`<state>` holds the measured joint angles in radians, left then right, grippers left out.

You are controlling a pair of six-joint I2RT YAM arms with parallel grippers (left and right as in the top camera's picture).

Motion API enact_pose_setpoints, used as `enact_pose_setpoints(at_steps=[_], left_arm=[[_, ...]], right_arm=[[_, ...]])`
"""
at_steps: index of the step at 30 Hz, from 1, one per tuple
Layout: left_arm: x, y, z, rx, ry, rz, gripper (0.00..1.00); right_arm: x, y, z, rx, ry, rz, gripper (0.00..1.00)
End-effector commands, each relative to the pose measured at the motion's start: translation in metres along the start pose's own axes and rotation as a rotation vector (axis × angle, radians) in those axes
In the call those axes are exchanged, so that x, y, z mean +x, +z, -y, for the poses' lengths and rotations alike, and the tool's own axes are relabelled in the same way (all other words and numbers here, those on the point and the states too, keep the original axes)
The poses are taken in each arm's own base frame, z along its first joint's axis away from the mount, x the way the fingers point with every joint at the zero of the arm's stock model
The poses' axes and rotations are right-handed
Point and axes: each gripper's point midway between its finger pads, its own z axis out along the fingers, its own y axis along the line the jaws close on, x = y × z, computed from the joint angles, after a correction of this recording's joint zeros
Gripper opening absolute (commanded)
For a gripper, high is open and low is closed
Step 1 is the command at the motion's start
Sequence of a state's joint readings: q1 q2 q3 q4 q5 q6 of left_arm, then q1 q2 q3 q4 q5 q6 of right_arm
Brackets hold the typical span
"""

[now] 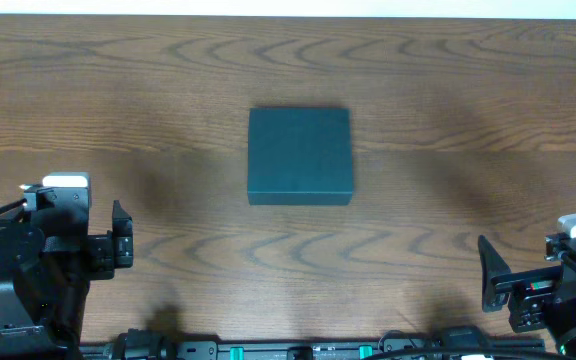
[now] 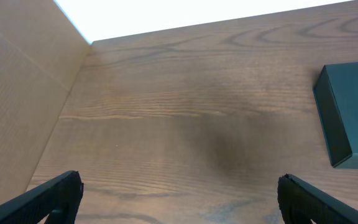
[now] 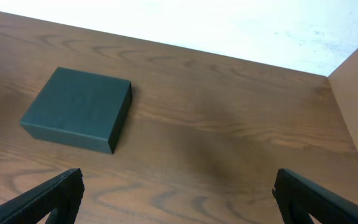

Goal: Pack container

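A wide wooden bench (image 1: 88, 90) carries one thing: the container (image 1: 300, 156), a dark teal box, lid shut, lying flat at the centre. No items to pack are visible. The left hand (image 1: 120, 237) sits near the front left corner and the right hand (image 1: 490, 276) near the front right, both spread wide, holding nothing, well apart from the box. Opening it well likely means steadying the box with one hand while the other lifts the flap edge.
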<state>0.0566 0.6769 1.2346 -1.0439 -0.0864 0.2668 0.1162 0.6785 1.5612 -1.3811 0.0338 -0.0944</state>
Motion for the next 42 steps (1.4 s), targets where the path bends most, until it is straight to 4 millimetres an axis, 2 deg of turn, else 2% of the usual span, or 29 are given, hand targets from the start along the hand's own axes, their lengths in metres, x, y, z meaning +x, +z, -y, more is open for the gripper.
enact_pose_setpoints(at_steps=[1, 5, 9, 11, 14, 18, 22, 24, 37, 42], left_arm=[[-0.002, -0.003, -0.002, -0.01, 0.006, 0.009, 0.98], [-0.002, -0.003, -0.002, -0.01, 0.006, 0.009, 0.98], [-0.002, -0.003, -0.002, -0.01, 0.006, 0.009, 0.98], [-0.002, -0.003, -0.002, -0.01, 0.006, 0.009, 0.98], [-0.002, -0.003, -0.002, -0.01, 0.006, 0.009, 0.98], [-0.002, -0.003, -0.002, -0.01, 0.006, 0.009, 0.98], [-0.002, -0.003, -0.002, -0.01, 0.006, 0.009, 0.98], [-0.002, -0.003, -0.002, -0.01, 0.006, 0.009, 0.98], [-0.002, -0.003, -0.002, -0.01, 0.006, 0.009, 0.98], [-0.002, -0.003, -0.002, -0.01, 0.006, 0.009, 0.98]], right_arm=[[0.002, 0.001, -0.003, -0.015, 0.006, -0.005, 0.99], [0.004, -0.002, 0.001, 0.007, 0.01, -0.003, 0.99], [0.005, -0.006, 0.013, 0.083, 0.025, 0.047, 0.99], [0.005, -0.001, 0.012, 0.088, 0.038, 0.097, 0.99], [0.012, 0.017, 0.003, 0.048, 0.073, 0.201, 0.99], [0.043, 0.061, -0.001, 0.031, 0.183, 0.287, 0.99], [0.098, 0.111, -0.007, 0.005, 0.327, 0.269, 0.99], [0.117, 0.126, -0.008, -0.001, 0.372, 0.258, 0.99], [0.186, 0.179, -0.014, 0.012, 0.396, 0.119, 0.99], [0.211, 0.193, -0.017, 0.015, 0.4, 0.055, 0.99]])
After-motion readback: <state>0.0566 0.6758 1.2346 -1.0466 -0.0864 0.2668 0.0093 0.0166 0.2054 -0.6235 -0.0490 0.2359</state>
